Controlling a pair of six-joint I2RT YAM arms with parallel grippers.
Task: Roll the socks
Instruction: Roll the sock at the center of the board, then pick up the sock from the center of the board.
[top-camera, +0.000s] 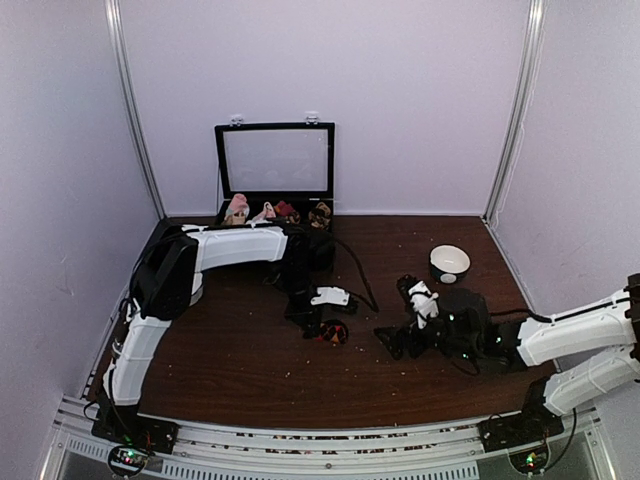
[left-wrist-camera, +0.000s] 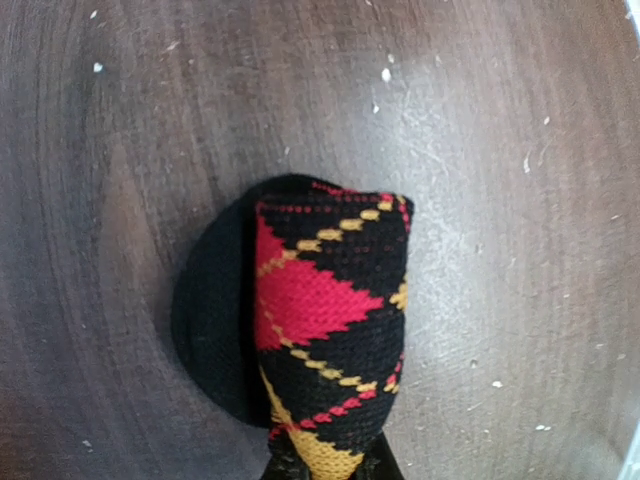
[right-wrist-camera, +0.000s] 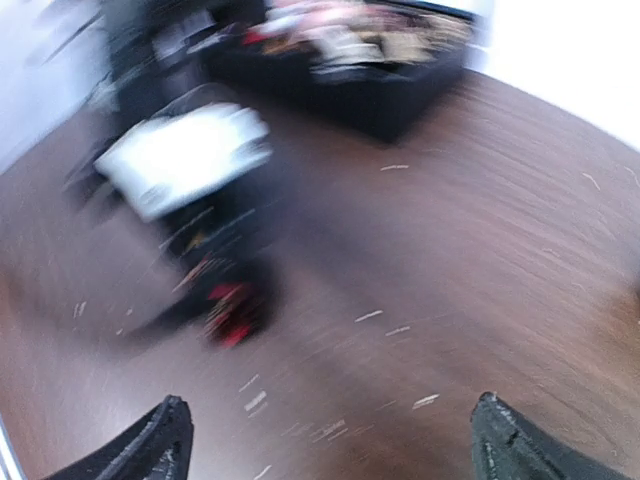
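A black argyle sock with red and yellow diamonds hangs bunched just above the wooden table, and my left gripper is shut on its lower end. From above, the sock is a small dark bundle at the table's middle, under the left gripper. My right gripper hovers a little to the sock's right, apart from it. In the blurred right wrist view the right gripper stands open with nothing between its fingers, and the sock shows as a red and black smear ahead to the left.
An open black box with a raised lid stands at the back, holding several sock bundles. A white bowl sits at the back right. Pale crumbs dot the dark wooden table.
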